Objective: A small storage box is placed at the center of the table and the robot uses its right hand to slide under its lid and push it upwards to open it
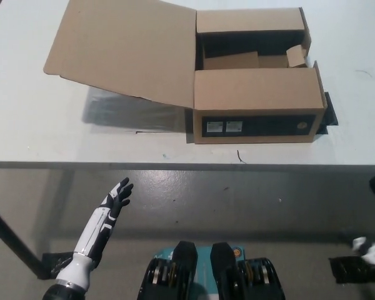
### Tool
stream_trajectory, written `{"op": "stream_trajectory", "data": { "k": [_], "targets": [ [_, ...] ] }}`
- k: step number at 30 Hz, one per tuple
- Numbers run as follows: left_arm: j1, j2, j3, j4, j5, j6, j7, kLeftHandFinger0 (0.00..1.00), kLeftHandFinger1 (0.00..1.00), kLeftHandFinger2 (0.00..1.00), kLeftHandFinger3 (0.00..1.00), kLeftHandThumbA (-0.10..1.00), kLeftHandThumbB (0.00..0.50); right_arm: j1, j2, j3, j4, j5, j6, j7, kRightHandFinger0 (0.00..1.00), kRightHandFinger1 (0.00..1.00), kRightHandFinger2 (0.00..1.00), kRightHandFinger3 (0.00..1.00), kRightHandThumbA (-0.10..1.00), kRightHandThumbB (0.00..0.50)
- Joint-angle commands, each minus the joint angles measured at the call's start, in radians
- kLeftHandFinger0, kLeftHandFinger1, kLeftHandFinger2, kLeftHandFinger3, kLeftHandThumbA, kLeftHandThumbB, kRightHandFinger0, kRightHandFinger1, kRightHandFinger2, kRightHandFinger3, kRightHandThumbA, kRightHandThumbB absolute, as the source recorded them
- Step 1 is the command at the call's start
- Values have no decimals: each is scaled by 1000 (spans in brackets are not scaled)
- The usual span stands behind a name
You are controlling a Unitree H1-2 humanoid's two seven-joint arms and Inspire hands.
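Box on surface, lid flipped open left; left robot hand low near side, fingers spread, empty.

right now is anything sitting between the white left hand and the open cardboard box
A clear plastic sheet lies between them. The left hand hangs open below the table edge, and the sheet lies on the tabletop beside the cardboard box, whose lid is already swung open.

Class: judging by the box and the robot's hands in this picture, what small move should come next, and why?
Probably none beyond resting: the box already stands open, its lid folded out to the left. The left hand hangs open below the table edge; the right hand is out of view.
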Motion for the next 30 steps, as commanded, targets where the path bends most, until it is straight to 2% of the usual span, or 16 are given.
{"op": "stream_trajectory", "data": {
  "k": [1,3,5,8,9,12,14,16,24,30],
  "targets": [
    [-15,15,1,-12,-7,-51,-10,1000,1000,1000,1000,1000,500,8,31,8,118,-84,-152,-10,1000,1000,1000,1000,1000,314],
    [-16,14,2,-11,-10,-51,-10,1000,1000,1000,1000,1000,500,3,35,11,175,-72,-160,-4,1000,1000,1000,1000,1000,292],
    [-8,11,1,-16,-12,-48,-11,1000,1000,1000,1000,1000,500,14,39,11,220,-82,-176,-2,1000,1000,1000,1000,1000,211],
    [-7,7,4,-18,-18,-44,-12,1000,1000,1000,1000,1000,500,16,41,12,263,-107,-176,-10,1000,1000,1000,1000,1000,221],
    [2,8,3,-20,-17,-48,-13,1000,1000,1000,1000,1000,500,21,46,17,285,-94,-173,-9,1000,1000,1000,1000,1000,251],
    [2,9,2,-19,-16,-50,-13,1000,1000,1000,1000,1000,500,28,48,22,284,-90,-144,-10,1000,1000,1000,1000,1000,245],
    [5,8,1,-22,-14,-48,-13,1000,1000,1000,1000,1000,500,32,49,24,298,-101,-146,-13,1000,1000,1000,1000,1000,214],
    [5,8,0,-19,-16,-52,-14,1000,1000,1000,1000,1000,500,31,48,26,311,-107,-143,-14,1000,1000,1000,1000,1000,206],
    [30,-3,-7,-36,-2,-48,-9,1000,1000,1000,1000,1000,500,60,37,25,340,-121,-148,-14,1000,1000,1000,1000,1000,229],
    [25,-6,-8,-34,-5,-50,-10,1000,1000,1000,1000,1000,500,55,33,23,326,-109,-115,-13,1000,1000,1000,1000,1000,231]
  ]
}}
